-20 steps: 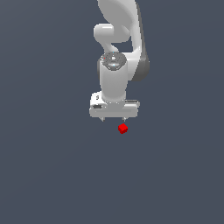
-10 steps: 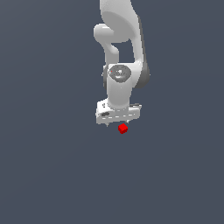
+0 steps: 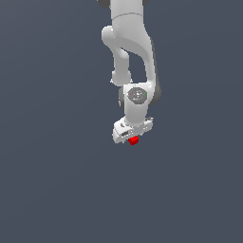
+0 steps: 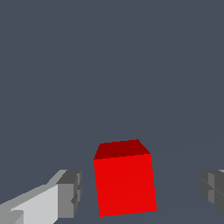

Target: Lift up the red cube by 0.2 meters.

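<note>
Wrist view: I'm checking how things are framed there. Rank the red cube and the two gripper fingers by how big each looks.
1. red cube, largest.
2. The finger reaching in from one edge.
3. The finger at the other edge, mostly cut off.

Both fingers run out of frame, so their order only reflects cropping.

No text, label, brand, number or sign can be read anywhere in either view (the red cube (image 4: 125, 183) shows plain unmarked faces, and the white end effector (image 3: 132, 135) and the grey worktop (image 3: 57, 180) carry no lettering either).
</note>
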`<state>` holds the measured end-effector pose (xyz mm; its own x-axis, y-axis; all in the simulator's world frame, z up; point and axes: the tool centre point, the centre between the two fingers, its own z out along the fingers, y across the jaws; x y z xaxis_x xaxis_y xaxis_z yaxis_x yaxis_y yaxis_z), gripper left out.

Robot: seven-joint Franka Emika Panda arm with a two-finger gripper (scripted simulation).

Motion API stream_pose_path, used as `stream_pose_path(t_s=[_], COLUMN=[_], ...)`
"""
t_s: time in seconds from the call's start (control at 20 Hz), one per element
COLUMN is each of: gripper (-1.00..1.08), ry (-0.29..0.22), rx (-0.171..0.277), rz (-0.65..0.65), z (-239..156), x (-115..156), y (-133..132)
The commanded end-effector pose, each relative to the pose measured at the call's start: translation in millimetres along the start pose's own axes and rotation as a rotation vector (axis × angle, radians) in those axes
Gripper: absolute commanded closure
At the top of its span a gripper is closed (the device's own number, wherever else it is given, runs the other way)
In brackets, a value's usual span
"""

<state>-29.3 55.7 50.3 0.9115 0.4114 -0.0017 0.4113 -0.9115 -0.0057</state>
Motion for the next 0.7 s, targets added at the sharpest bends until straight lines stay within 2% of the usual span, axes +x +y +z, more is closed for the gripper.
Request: stream_pose_path(t_s=[0.0, 0.45, 0.5, 0.65], gripper=[-0.92, -0.92, 1.08, 1.08], ry=[0.002, 0.002, 0.002, 0.002], rx=[-0.002, -0.006, -0.006, -0.006], rz=[-0.05, -0.109, -0.109, -0.109], z=[13.4, 30.4, 30.4, 30.4], x=[-1.8, -4.4, -4.4, -4.4], y=[-5.4, -10.9, -10.9, -10.9])
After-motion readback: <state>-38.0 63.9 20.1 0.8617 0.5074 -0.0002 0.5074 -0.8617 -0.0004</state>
